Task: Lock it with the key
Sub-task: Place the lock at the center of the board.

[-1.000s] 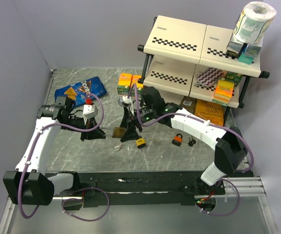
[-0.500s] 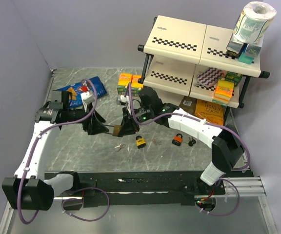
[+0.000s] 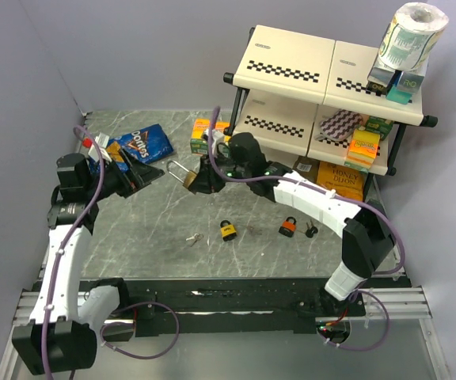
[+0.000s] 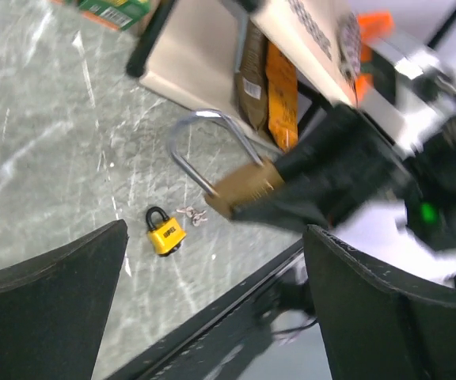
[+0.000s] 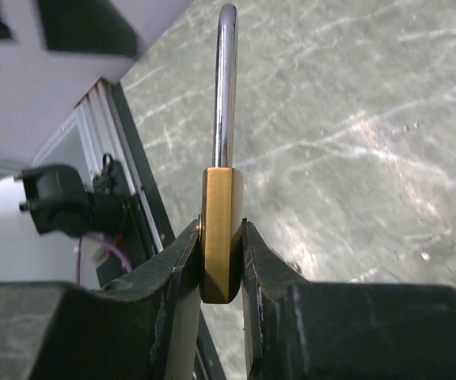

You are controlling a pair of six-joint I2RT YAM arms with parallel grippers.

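Note:
My right gripper point(image 3: 199, 181) is shut on the body of a brass padlock point(image 3: 189, 179), which it holds above the table with the silver shackle point(image 3: 178, 167) pointing left. In the right wrist view the padlock point(image 5: 222, 229) sits edge-on between the two fingers, its shackle point(image 5: 226, 87) standing up. My left gripper point(image 3: 142, 179) is open and empty, a short way left of the padlock. Its wrist view looks across at the padlock point(image 4: 244, 187). A small silver key point(image 3: 195, 238) lies on the table; the left wrist view catches other keys.
A yellow padlock point(image 3: 228, 231), an orange padlock point(image 3: 288, 226) and dark keys point(image 3: 310, 231) lie on the table. A Doritos bag point(image 3: 142, 142) and orange boxes point(image 3: 204, 134) sit at the back. A loaded three-tier shelf point(image 3: 323, 95) stands back right.
The left gripper has opened and moved up and toward the back. The right gripper has closed on the brass padlock and moved it toward the back.

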